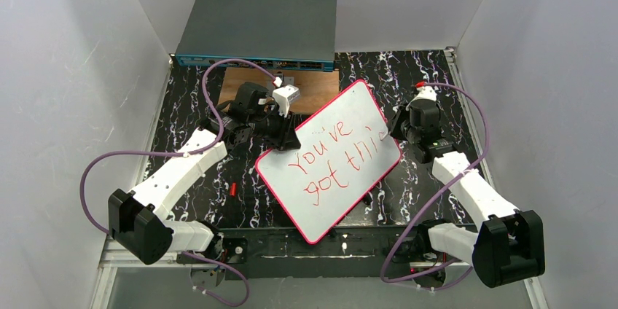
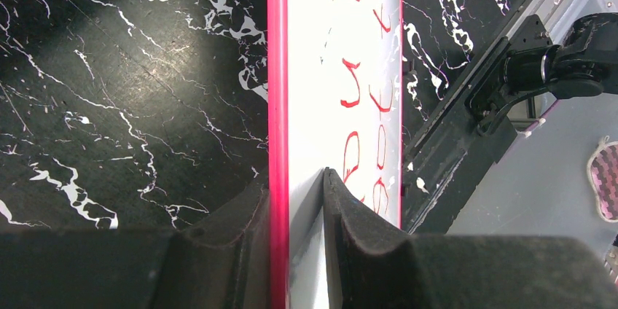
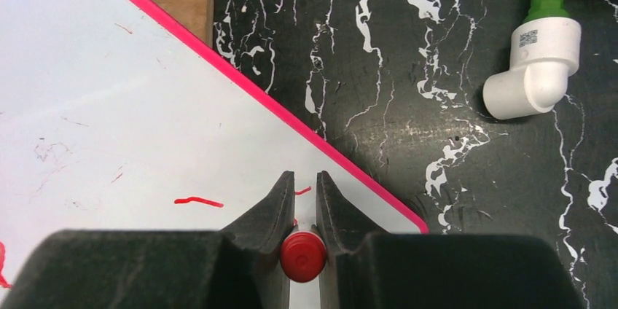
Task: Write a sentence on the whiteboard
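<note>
1. red letters point(image 1: 331, 162) already fill the middle of the whiteboard point(image 1: 321, 210). the top view shows two lines, "you've" and under it "got thi", and the last letter is just left of the right gripper point(image 1: 399, 128).
2. the whiteboard is held up above the middle of the black marble table point(image 1: 211, 192). it is turned diagonally, with its far corner to the right of the wooden board point(image 1: 321, 89) and its near corner close to the arm bases.
3. the left gripper point(image 2: 295, 178) is clamped on the pink rim at the far left edge of the board. one finger is on the white face and one is under it, so it steadies the board.
4. the right gripper pinches a red marker point(image 3: 303, 256) between its fingers at the right edge of the board. short red strokes lie just beside it.
5. most of the writing seems done. probably only the last letter or a closing mark is left. it cannot be told whether the tip touches the surface now.
6. a small red piece point(image 1: 233, 189), maybe the cap, lies on the table left of the board, so capping the marker may also remain.
</note>
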### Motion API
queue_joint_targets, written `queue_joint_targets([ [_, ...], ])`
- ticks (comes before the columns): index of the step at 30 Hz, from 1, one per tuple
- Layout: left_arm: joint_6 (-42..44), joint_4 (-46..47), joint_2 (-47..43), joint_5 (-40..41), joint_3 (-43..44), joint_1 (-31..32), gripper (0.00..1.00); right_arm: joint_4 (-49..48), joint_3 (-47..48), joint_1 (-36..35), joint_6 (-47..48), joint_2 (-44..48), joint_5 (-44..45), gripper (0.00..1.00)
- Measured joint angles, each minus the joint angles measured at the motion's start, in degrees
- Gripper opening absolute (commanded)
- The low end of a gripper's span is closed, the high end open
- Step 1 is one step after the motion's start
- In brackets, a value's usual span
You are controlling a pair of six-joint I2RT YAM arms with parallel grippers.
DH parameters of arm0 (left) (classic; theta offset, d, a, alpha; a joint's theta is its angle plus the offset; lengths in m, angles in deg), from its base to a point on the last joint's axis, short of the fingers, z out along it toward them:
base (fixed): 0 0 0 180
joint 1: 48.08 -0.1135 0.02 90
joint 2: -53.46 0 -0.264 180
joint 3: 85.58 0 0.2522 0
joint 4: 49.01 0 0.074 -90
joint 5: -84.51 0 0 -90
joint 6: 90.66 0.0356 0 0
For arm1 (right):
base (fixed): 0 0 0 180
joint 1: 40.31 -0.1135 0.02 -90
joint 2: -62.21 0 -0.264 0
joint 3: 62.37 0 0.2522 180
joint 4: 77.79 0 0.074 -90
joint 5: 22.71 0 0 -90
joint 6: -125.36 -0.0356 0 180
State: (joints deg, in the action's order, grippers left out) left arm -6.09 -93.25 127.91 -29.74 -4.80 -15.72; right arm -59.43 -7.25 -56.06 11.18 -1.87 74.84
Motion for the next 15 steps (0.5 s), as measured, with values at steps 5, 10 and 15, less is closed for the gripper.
queue_joint_targets([
  [5, 0.0, 0.0, 0.0, 0.02, 0.0, 0.0, 0.0, 0.0, 0.0, 0.28, 0.59, -0.48, 1.49, 0.01],
  [10, -0.07, -0.02, 0.0, 0.04, 0.0, 0.0, 0.0, 0.0, 0.11, 1.09, 1.31, -2.01, 2.29, 0.01],
  [15, -0.15, -0.04, 0.0, 0.07, 0.0, 0.0, 0.0, 0.0, 0.11, 1.62, 1.79, -2.84, 2.71, 0.01],
])
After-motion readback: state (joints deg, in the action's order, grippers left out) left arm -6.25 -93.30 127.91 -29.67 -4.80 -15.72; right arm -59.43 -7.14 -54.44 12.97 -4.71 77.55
